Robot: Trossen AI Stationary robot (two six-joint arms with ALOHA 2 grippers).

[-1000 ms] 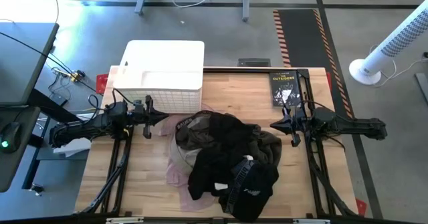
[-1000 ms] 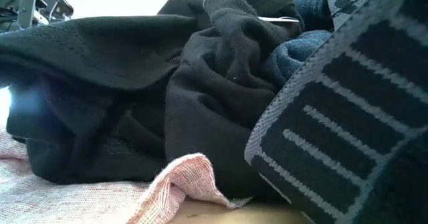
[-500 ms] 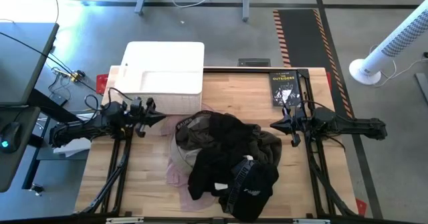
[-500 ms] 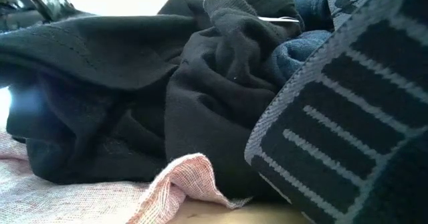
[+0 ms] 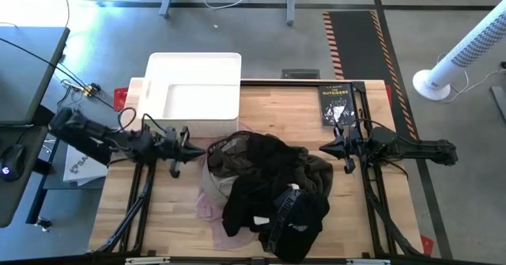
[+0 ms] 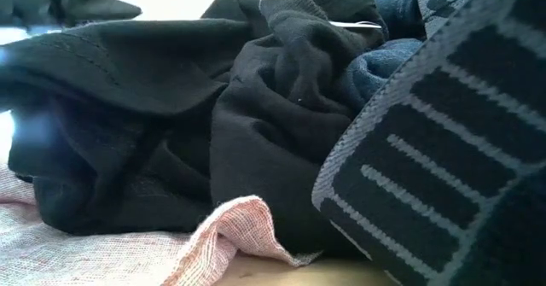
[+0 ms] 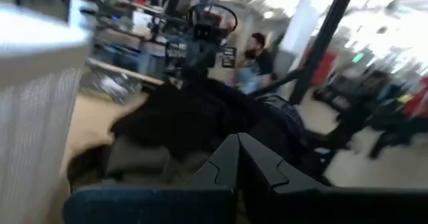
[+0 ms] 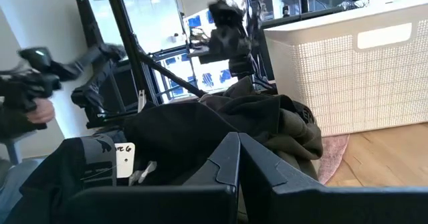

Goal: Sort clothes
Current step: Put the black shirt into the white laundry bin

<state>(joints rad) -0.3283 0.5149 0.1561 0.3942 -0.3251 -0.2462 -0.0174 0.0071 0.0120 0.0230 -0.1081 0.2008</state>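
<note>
Since a second before, the left gripper (image 5: 186, 145), its fingers closed on nothing, had edged, still beside the white basket (image 5: 195, 81), towards the pile of clothes (image 5: 265, 187) at lower centre, probably for a first grasp, while the right gripper (image 5: 330, 148) waited closed.

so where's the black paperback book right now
In the high view the black paperback book lies flat at the table's far right corner, apart from the clothes pile, just beyond the waiting right gripper.
</note>
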